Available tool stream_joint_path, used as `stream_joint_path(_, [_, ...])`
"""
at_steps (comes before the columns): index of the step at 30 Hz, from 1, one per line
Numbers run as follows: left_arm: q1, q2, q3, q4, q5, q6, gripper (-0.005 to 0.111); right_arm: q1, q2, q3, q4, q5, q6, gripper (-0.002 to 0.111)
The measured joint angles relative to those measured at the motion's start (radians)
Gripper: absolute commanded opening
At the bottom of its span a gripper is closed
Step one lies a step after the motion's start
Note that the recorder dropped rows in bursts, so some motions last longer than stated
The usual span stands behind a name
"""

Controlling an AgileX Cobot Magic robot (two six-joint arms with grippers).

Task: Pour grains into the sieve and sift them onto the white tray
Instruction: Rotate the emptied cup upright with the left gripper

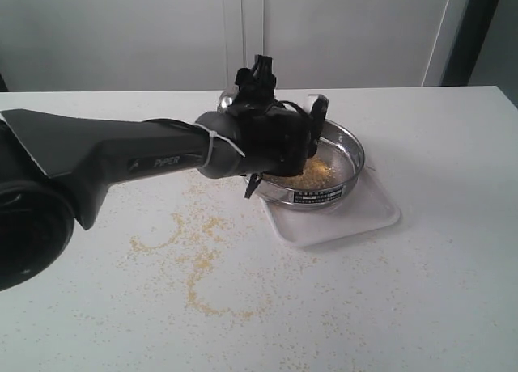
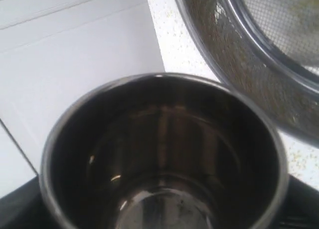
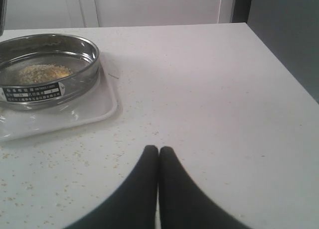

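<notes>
Left gripper stands wide, clamped around the steel cup, which looks empty. The sieve lies just beyond the cup's mouth, on the white tray, with grains heaped inside. Pour judged complete. Right gripper is closed and empty, parked well clear of the sieve.

— What's behind the white worktop?
— White panels along its far edge, split by a narrow vertical seam. It may be a wall or cupboard doors; I can't tell which.
— And past the far right corner?
— A dark upright strip, then a plain grey surface beyond the right edge.
— The light?
— Soft and even, with only faint shadows.
</notes>
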State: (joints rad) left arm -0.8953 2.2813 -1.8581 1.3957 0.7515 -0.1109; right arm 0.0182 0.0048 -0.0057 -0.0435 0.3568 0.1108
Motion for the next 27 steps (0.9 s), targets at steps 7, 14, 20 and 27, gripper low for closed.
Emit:
stream_joint_path(7, [0.0,-0.066,0.0,-0.236,-0.13,-0.033,0.0,0.0,0.0,0.0,0.0,0.0,0.0,0.0])
stream_joint_path(14, [0.026,-0.095,0.0,-0.474,-0.165,-0.037,0.0,0.0,0.0,0.0,0.0,0.0,0.0,0.0])
stream_joint_path(20, [0.097,-0.13,0.0,-0.706,-0.235,-0.018,0.0,0.0,0.0,0.0,0.0,0.0,0.0,0.0])
stream_joint_path(27, [0.18,-0.155,0.0,-0.983,-0.269,0.111,0.0,0.0,0.0,0.0,0.0,0.0,0.0,0.0])
